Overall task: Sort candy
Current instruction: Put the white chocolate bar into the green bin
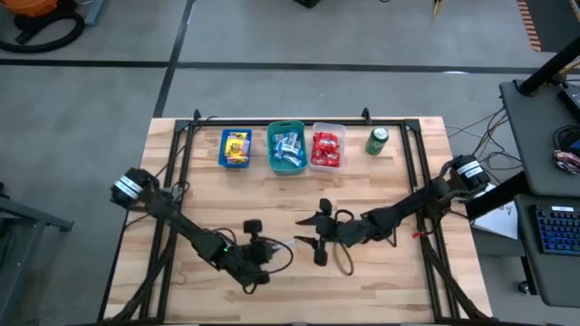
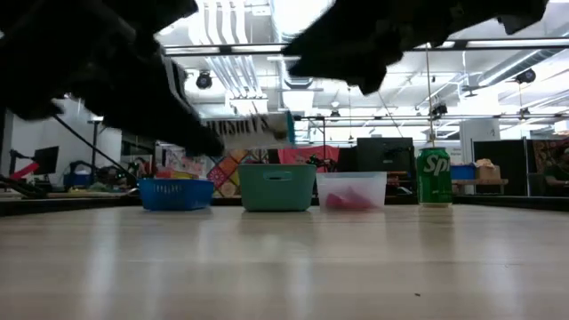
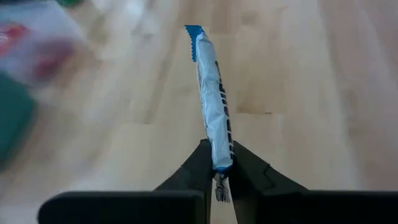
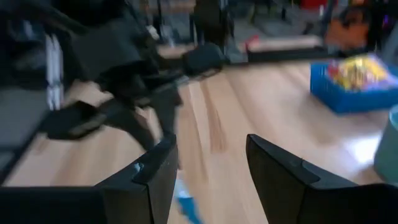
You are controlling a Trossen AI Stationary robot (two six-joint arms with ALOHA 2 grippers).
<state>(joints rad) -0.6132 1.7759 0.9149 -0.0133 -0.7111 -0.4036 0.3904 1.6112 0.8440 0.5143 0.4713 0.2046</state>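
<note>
A light blue-white candy packet (image 3: 214,106) sticks out beyond my left gripper (image 3: 217,177), which is shut on it over the table's near middle (image 1: 261,252). In the low view the packet (image 2: 256,129) hangs well above the tabletop. My right gripper (image 4: 208,180) stands open just right of it (image 1: 315,234), above the table, with nothing between its fingers. At the far edge stand three bins: blue with yellow candy (image 1: 236,148), teal with blue-white candy (image 1: 286,149), clear with red candy (image 1: 327,150). My left gripper pinches one end of the packet (image 3: 221,160) between its two fingers, on its flat faces. The fingers slant down from the table's left side, and the packet runs on along their line. The packet is lifted clear of the table, stiff and on edge.
A green soda can (image 1: 377,140) stands right of the clear bin. A black frame (image 1: 181,145) runs around the table's edges. Bare wood (image 2: 284,258) lies between the grippers and the bins. My two grippers are close together at mid-table.
</note>
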